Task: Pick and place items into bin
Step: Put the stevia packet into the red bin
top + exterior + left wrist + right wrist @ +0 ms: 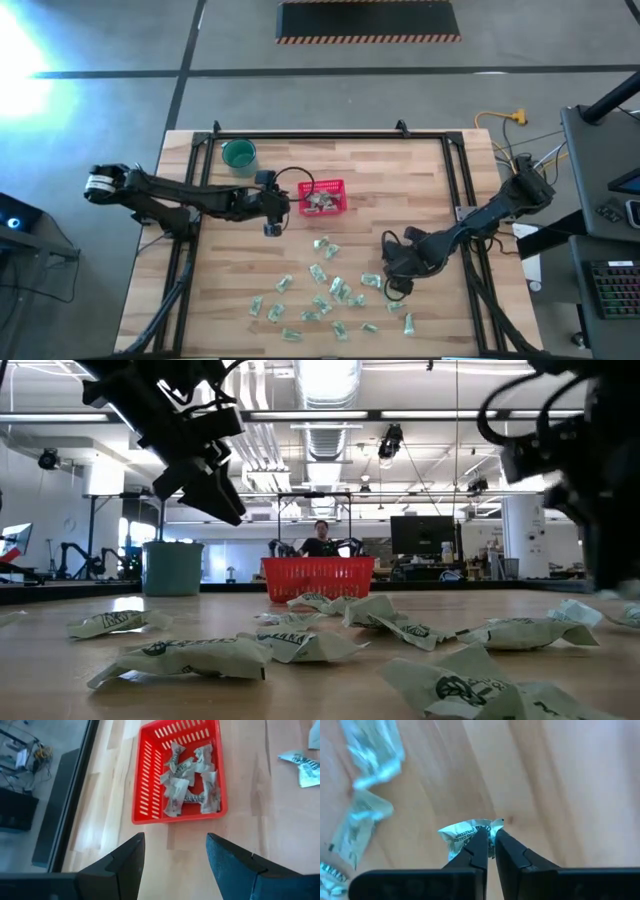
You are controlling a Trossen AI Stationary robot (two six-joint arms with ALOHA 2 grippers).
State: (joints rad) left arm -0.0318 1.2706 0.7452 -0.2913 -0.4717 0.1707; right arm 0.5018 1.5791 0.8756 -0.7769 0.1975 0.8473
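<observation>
Several pale green-and-white packets (325, 295) lie scattered on the near middle of the wooden table. The red basket (325, 197) stands farther back with several packets (192, 780) inside. My right gripper (393, 289) points down over the right side of the scatter and is shut on one packet (462, 834). My left gripper (272, 216) hangs open just left of the basket, above the table, with nothing between its fingers (132, 857). My right gripper pinches the packet's crinkled end (487, 826) between its two fingertips (481, 842), coming from above and pointing down. The rest of the packet sticks out to one side of the fingers. Whether it is clear of the table I cannot tell.
A round teal cup (239, 154) stands at the far left, behind the left gripper. A black frame rail (330, 136) runs around the table's far and side edges. Bare wood lies between the basket and the scatter. A person (320, 540) stands beyond the far edge.
</observation>
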